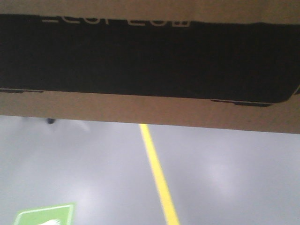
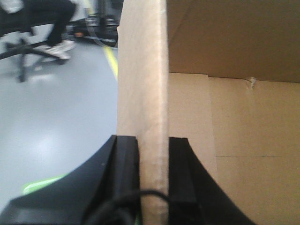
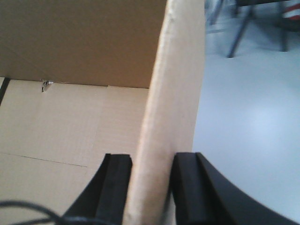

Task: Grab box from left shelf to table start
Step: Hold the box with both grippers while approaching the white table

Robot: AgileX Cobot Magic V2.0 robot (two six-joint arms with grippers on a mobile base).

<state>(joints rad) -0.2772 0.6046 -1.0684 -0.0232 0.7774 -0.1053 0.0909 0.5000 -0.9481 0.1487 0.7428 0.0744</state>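
Box [image 1: 150, 61] fills the top of the front view: black panel with cut-off white lettering faces the camera, and the brown lower edge slopes slightly down to the right. Below it is grey floor [image 1: 234, 183] with a yellow line [image 1: 157, 168] and a green marking [image 1: 42, 216]. Left gripper [image 2: 153, 143] is clamped on one upright cardboard side wall, one black finger outside and one inside the open carton. Right gripper [image 3: 151, 159] pinches the opposite wall the same way. Carton interior is bare cardboard with nothing visible inside. Left wrist view also shows a seated person's legs [image 2: 58, 23] and a chair base [image 2: 18, 51] in the background.
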